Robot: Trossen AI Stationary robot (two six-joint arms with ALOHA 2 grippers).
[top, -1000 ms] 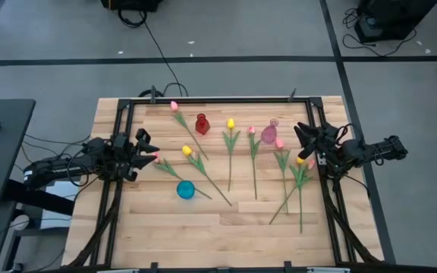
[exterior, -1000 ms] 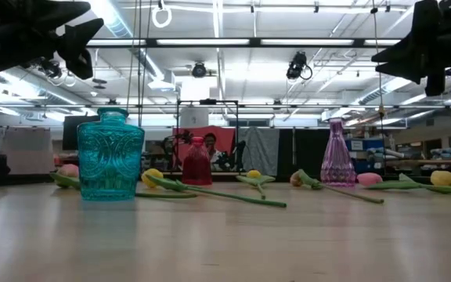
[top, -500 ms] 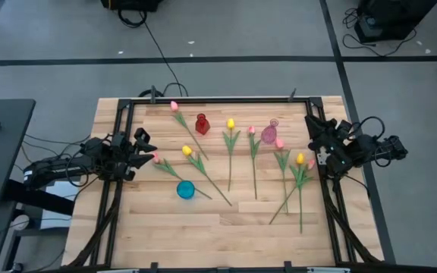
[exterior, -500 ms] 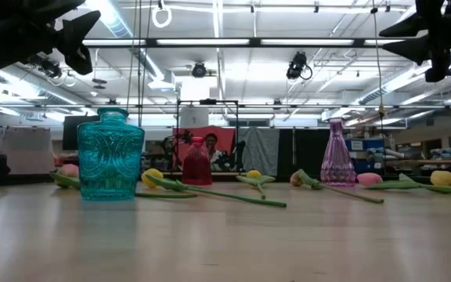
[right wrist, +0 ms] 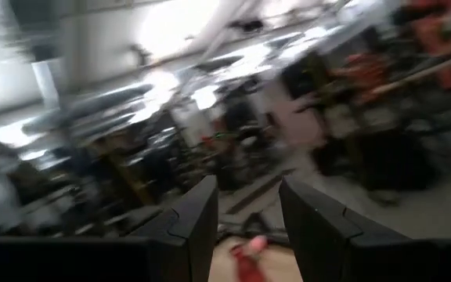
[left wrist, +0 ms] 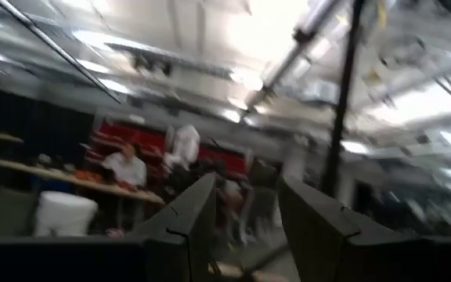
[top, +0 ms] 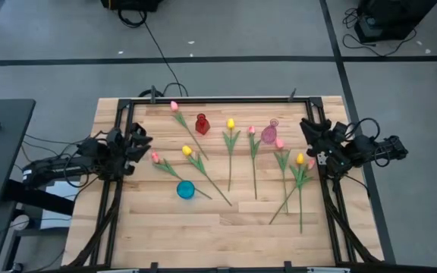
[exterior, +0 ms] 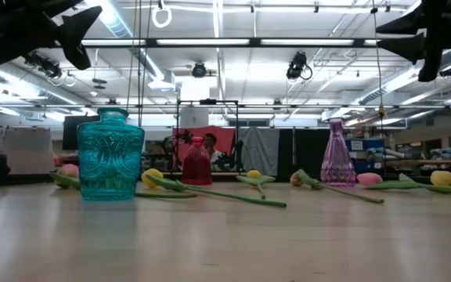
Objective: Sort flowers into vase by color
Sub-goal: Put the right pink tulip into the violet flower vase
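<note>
Several tulips with yellow or pink heads lie flat on the wooden table [top: 165, 227], among them a pink one [top: 174, 105], a yellow one [top: 231, 123] and a yellow one [top: 300, 158]. Three vases stand upright: a red vase [top: 202, 123], a pink vase [top: 269, 133] and a teal vase [top: 185, 189]. My left gripper [top: 143, 139] hangs at the table's left edge, open, with nothing between its fingers [left wrist: 186, 227]. My right gripper [top: 306, 126] hangs at the right edge, open and likewise holding nothing [right wrist: 247, 211]. Both are tipped upward, well above the table.
A black frame [top: 218, 99] runs along the table's far edge and down both sides beneath the arms. The near half of the table holds only stem ends. In the low view the teal vase [exterior: 110, 157] stands nearest, with the red vase [exterior: 196, 163] and the pink vase [exterior: 337, 155] behind.
Both grippers have tipped their fingers upward and risen slightly at their edges of the table, the right one also rolling a little. Their fingers stay apart. The flowers and vases have kept still.
</note>
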